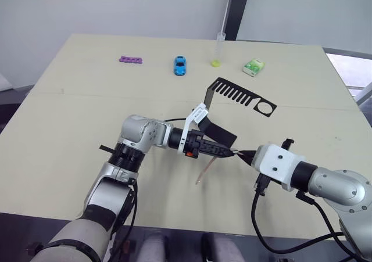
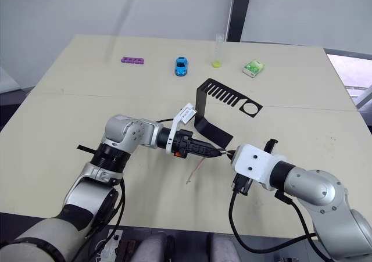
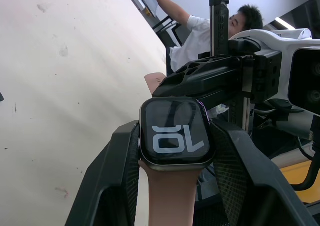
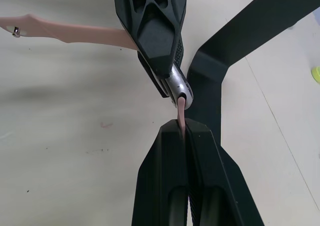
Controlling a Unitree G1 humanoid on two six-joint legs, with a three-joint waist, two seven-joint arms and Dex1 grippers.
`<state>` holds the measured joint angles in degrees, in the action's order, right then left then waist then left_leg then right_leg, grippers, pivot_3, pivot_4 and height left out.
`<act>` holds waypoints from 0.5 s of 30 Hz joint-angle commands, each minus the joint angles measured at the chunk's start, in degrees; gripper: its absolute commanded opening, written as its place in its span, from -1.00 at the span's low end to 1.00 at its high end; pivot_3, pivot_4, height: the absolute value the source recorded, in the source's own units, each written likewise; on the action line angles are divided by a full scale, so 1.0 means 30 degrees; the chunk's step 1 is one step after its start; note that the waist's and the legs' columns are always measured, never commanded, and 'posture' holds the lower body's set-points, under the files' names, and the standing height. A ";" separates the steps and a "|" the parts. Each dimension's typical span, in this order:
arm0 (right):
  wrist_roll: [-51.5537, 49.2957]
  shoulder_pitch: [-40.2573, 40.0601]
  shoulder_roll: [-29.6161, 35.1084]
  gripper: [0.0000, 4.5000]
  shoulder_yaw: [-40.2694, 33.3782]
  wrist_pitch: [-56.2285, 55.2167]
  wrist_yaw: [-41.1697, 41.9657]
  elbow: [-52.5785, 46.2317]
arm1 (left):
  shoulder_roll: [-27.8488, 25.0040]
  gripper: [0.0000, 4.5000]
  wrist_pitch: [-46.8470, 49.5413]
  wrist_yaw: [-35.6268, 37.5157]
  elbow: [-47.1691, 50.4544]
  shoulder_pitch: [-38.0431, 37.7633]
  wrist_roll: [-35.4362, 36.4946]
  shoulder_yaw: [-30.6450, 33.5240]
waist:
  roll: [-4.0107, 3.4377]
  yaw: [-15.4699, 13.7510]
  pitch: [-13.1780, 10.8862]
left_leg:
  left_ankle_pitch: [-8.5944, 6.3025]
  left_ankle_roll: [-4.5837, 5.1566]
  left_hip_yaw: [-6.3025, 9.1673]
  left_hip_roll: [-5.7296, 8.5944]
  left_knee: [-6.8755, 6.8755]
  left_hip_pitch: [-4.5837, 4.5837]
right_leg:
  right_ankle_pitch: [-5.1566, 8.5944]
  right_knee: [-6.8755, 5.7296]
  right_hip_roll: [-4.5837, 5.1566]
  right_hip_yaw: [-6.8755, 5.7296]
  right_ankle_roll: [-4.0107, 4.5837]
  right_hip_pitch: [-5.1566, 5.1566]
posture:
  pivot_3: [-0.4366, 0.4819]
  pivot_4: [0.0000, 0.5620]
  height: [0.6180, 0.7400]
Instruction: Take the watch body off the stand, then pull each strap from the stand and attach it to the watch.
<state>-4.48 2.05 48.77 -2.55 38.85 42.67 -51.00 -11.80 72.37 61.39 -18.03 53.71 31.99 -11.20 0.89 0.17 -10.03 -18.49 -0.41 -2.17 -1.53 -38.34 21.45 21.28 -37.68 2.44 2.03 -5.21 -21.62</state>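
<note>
Left hand [image 1: 231, 152] closed narrowly on the watch body [image 3: 174, 131], case squeezed between both fingers [image 3: 120, 176], screen with light digits facing the wrist camera. First strap [image 1: 205, 170] already joined to the case, trailing back from the left hand's tips and hanging in the air just beneath that hand. Right hand [image 1: 243, 155] tip to tip with the left, fingers [image 4: 167, 156] pressed shut on the second strap [image 4: 181, 115], only a short pink end showing between the right fingertips and the case's metal edge. Second strap touching the watch body directly ahead of the right hand; seated in the slot or not, cannot tell. Stand [image 1: 235, 96] just beyond both hands, base reaching under the meeting point, comb-slotted arm and ring hole farther out, both bare. Well beyond the hands, near the far edge: blue toy car [image 1: 180, 65], purple piece [image 1: 132, 59], green-white box [image 1: 253, 67], clear tube [image 1: 219, 48].
</note>
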 commanded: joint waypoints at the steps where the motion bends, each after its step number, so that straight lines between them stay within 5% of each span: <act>1: -0.0075 0.0392 -0.0068 -1.00 -0.0187 -0.0055 -0.0420 -0.0595 | 0.0594 -0.29 -0.0125 0.0329 0.0678 0.0429 0.0873 0.0031 | 0.0000 0.0000 0.0000 | 0.0000 0.0000 0.0001 0.0000 0.0000 0.0000 | 0.0000 0.0000 0.0000 0.0000 0.0000 0.0000 | -0.05 -0.47 1.00; 15: -0.0096 0.0375 -0.0093 -1.00 -0.0206 -0.0032 -0.0415 -0.0541 | 0.0711 -0.29 -0.0055 0.0231 0.0665 0.0469 0.0924 0.0100 | 0.0000 -0.0002 0.0000 | 0.0000 0.0000 0.0000 0.0000 0.0000 0.0000 | 0.0000 0.0000 0.0000 0.0001 0.0000 0.0000 | -0.05 -0.47 1.00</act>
<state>-4.49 2.18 48.77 -2.59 39.13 42.67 -50.99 -11.61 72.25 61.22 -18.19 53.71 31.99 -11.07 0.89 0.16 -10.03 -18.49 -0.41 -2.17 -1.53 -38.34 21.44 21.28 -37.67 2.44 2.03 -5.21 -21.62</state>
